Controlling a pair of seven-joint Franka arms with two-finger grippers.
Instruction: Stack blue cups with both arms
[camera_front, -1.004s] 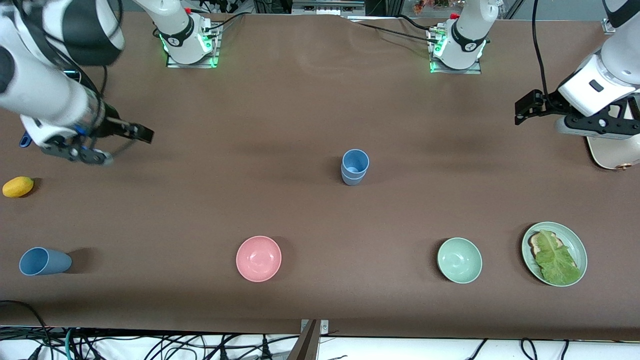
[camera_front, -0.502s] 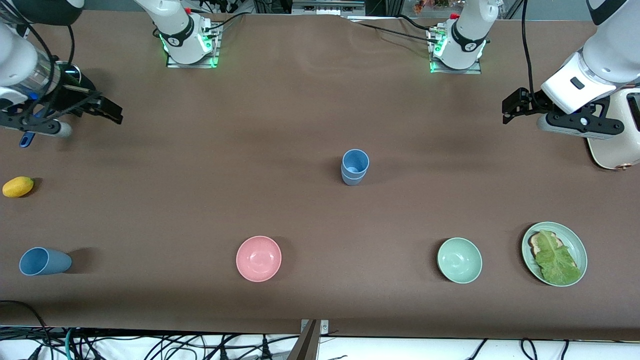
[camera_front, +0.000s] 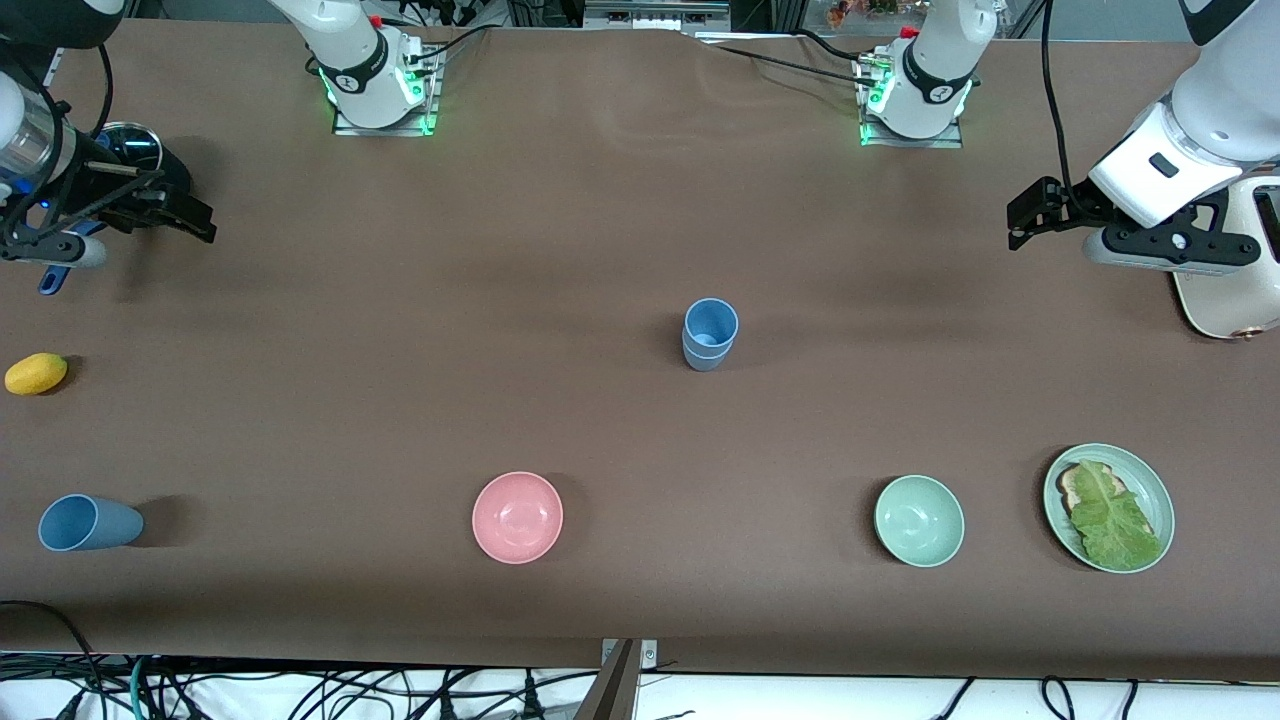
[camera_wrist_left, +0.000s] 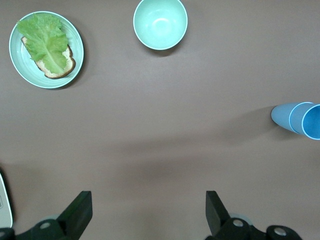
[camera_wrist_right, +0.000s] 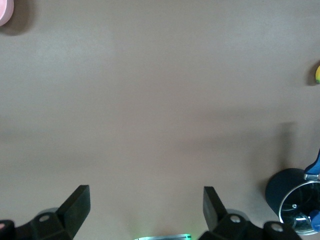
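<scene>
Two blue cups (camera_front: 710, 335) stand stacked, one inside the other, at the table's middle; they also show in the left wrist view (camera_wrist_left: 297, 119). A third blue cup (camera_front: 88, 523) appears to lie on its side near the front camera at the right arm's end. My right gripper (camera_front: 200, 222) is open and empty, raised over the table at the right arm's end, well apart from the cups; its jaws stand wide in the right wrist view (camera_wrist_right: 146, 205). My left gripper (camera_front: 1022, 222) is open and empty over the left arm's end; it also shows in the left wrist view (camera_wrist_left: 149, 207).
A lemon (camera_front: 36, 373) lies at the right arm's end. A pink bowl (camera_front: 517, 517), a green bowl (camera_front: 919, 521) and a green plate (camera_front: 1150, 480) with bread and lettuce sit near the front camera. A dark pot (camera_front: 140, 160) and a white appliance (camera_front: 1230, 295) stand at the table's ends.
My right gripper has drawn back toward the right arm's end and its base side. My left gripper has shifted slightly. The cups have not moved.
</scene>
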